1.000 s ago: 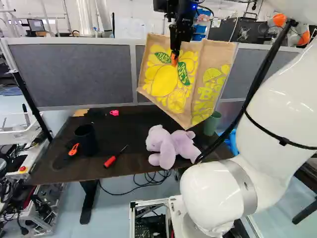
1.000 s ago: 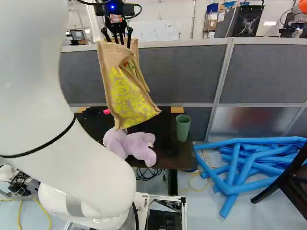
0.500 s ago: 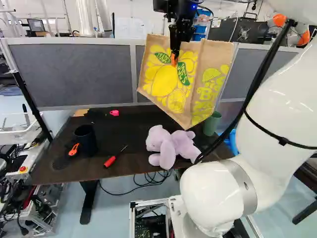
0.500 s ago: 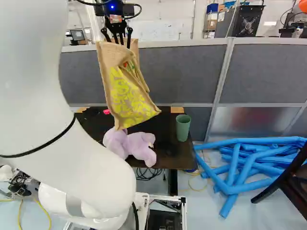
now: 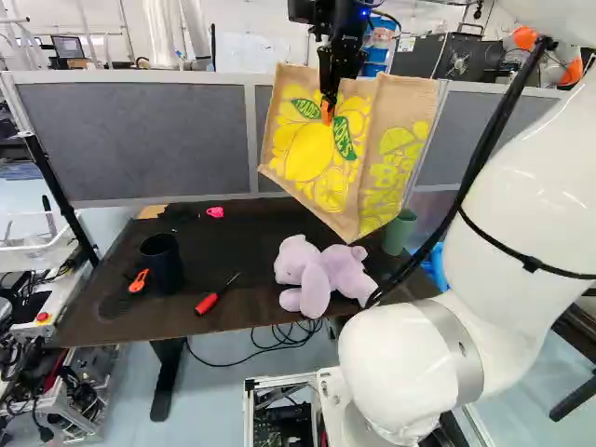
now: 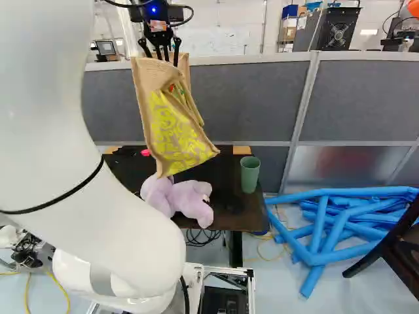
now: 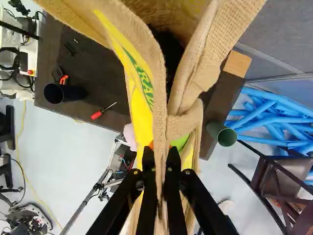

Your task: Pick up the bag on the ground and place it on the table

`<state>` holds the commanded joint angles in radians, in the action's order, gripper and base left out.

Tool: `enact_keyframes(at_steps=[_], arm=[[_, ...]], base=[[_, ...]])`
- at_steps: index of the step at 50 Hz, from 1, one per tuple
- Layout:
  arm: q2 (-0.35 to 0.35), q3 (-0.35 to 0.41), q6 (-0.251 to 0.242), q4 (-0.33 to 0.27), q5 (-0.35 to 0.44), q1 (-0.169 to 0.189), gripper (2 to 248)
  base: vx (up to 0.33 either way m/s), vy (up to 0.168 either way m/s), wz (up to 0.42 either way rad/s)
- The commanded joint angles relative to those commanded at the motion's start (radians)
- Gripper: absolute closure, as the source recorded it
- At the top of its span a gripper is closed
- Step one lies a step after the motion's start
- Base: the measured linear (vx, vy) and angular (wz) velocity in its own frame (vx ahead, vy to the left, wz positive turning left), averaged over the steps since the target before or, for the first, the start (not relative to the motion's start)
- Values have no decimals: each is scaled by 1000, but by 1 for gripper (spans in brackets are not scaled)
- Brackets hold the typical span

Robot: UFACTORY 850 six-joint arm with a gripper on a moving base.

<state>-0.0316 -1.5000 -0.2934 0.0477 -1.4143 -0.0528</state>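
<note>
Counter (image 5: 237, 247) space came first, a red screwdriver (image 5: 208, 304) and purple plush toy (image 5: 312, 270) near its front edge. Above hung the bag (image 5: 396, 149), pinched between the fingers (image 5: 327, 114), seemingly free of the toy. The green cup (image 6: 249, 175) stood beside one end; a grey partition (image 5: 140, 140) rose beyond.

Smooth, rounded white arm (image 5: 535, 191) well apart from the black pincer (image 5: 327, 102), silver-grey band (image 5: 459, 349) on the joint, thin black strap (image 5: 533, 264) with small clasp, thick black cable (image 5: 484, 154) alongside, blue light (image 6: 154, 10) above the pincer, orange fingertip pads (image 5: 328, 114)
</note>
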Motion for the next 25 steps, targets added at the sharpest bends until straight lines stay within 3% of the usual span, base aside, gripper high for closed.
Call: enact_keyframes(at_steps=[15,25], arm=[[2,-2,-2,0,0,0,228],[2,-2,-76,0,0,0,228]], base=[[0,0,0],[0,0,0]])
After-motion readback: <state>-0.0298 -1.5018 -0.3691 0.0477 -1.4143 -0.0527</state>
